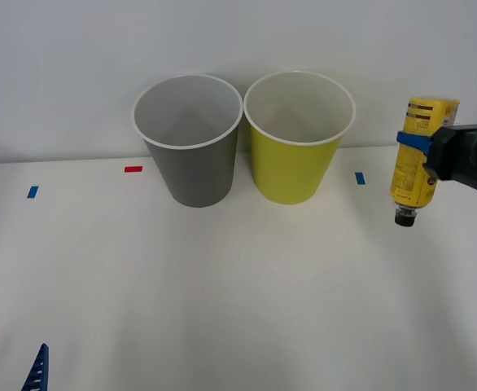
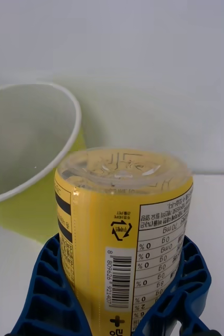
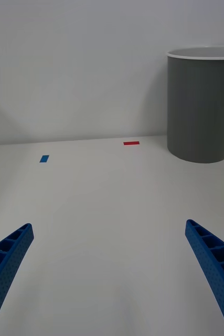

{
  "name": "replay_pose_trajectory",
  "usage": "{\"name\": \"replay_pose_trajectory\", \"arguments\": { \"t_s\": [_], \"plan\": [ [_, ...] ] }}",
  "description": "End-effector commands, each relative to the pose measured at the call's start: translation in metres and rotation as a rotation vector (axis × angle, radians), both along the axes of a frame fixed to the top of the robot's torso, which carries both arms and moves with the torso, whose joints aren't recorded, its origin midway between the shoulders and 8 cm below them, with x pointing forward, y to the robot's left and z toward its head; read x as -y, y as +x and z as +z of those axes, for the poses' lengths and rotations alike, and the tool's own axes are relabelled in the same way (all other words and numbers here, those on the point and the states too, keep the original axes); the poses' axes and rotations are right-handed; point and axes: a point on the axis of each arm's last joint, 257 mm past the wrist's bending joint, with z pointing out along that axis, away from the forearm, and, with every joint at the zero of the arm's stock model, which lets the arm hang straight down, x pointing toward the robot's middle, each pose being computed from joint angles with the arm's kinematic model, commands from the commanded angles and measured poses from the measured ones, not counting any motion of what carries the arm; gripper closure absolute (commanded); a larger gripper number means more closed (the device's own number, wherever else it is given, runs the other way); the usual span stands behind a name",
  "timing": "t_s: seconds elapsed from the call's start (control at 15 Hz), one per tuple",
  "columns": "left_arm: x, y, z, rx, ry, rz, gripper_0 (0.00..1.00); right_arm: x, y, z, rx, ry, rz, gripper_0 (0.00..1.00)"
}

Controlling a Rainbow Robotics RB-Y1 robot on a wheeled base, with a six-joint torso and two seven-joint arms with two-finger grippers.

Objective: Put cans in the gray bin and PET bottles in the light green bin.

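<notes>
Right gripper (image 1: 411, 142) clamped on inverted PET bottle (image 1: 416, 155) beside light green bin (image 1: 291, 167), left gripper (image 3: 112, 273) spread wide

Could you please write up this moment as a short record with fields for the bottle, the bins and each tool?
bottle: PET bottle with yellow label, held upside down in the air, black cap pointing down, to the right of both bins
right tool: right tool shut on the bottle's body, blue fingers on both sides
left tool: left tool open, well above the table's near left part
gray bin: gray bin upright, left of the green one
light green bin: light green bin upright, nearest the bottle
table: white table with small tape marks
</notes>
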Motion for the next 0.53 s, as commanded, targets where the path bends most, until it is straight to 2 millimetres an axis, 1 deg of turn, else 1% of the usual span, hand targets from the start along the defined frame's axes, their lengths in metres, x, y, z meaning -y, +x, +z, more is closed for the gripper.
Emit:
{"name": "replay_pose_trajectory", "arguments": {
  "t_s": [0.07, 0.27, 0.33, 0.47, 0.53],
  "plan": [
    [0.000, 0.000, 0.000, 0.000, 0.000, 0.000, 0.00, -0.007, 0.000, 0.031, 0.108, 0.021, 0.006, 1.00],
    [0.000, 0.000, 0.000, 0.000, 0.000, 0.000, 0.00, -0.014, 0.002, 0.060, 0.212, 0.061, 0.021, 1.00],
    [0.000, 0.000, 0.000, 0.000, 0.000, 0.000, 0.00, -0.017, 0.002, 0.073, 0.261, 0.072, 0.026, 1.00],
    [0.000, 0.000, 0.000, 0.000, 0.000, 0.000, 0.00, -0.022, 0.000, 0.092, 0.323, 0.077, 0.034, 1.00],
    [0.000, 0.000, 0.000, 0.000, 0.000, 0.000, 0.00, -0.025, -0.001, 0.104, 0.360, 0.080, 0.039, 1.00]
  ]
}}
